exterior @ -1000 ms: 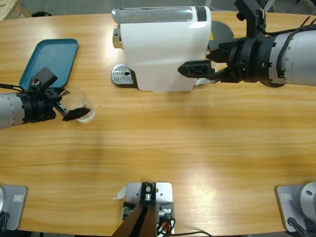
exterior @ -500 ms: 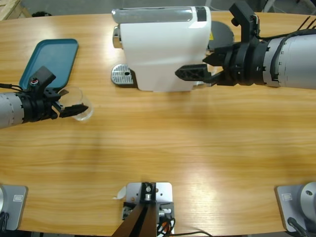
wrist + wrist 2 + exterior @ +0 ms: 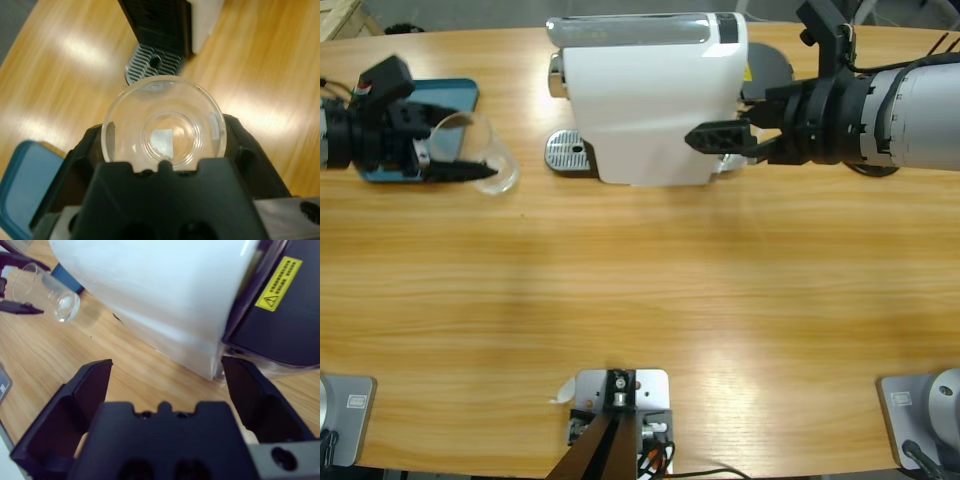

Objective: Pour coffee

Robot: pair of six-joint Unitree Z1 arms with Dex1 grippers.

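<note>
Glass tumbler (image 3: 164, 126), pinched sideways in our left hand (image 3: 460, 165), seems light, slippery, fragile; right hand (image 3: 720, 138) spread.

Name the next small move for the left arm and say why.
Probably carry the clear glass rightward to the metal drip grate and set it upright. The left tool is shut on the glass, which looks empty and tilted, and the grate in front of the white coffee machine is bare. The right tool is open beside the machine, holding nothing.
</note>
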